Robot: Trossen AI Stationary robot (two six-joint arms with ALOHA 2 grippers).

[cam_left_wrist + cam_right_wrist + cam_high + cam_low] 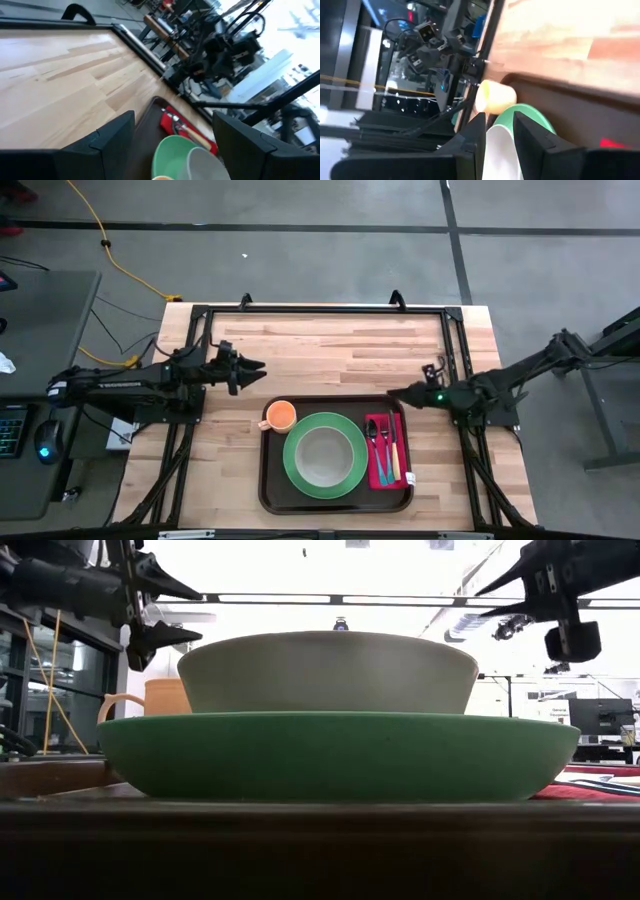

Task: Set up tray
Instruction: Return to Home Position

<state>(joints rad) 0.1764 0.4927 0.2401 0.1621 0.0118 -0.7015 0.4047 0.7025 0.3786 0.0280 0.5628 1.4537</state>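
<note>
High view first: your left gripper (250, 374) has its fingers spread wide with nothing between them. It hangs over bare table (330, 345), just off the tray's far left corner. The left wrist view backs that up, with a broad gap between the two dark fingers (112, 137) and wood, tray edge, napkin, plate and bowl showing through it.

Your right gripper (392, 392) shows just a narrow gap, and it grips nothing. In the right wrist view you can see the bowl through the slit between its fingers (472, 135). Its tip points at the tray's far right corner, just beside the rim. The low view puts both grippers high in the air, clear of the dishes.

Now the tray (270, 475). It sits at the table's near edge, between the two arms. On it, the green plate (298, 477) carries the bowl (325, 453). The orange cup (280, 416) stands in the far left corner, just beside the plate. The napkin (379, 480) lies along the right side with the spoon (372, 436), fork (383, 448) and knife (395, 460) on it, side by side in that order from the plate outward.
</note>
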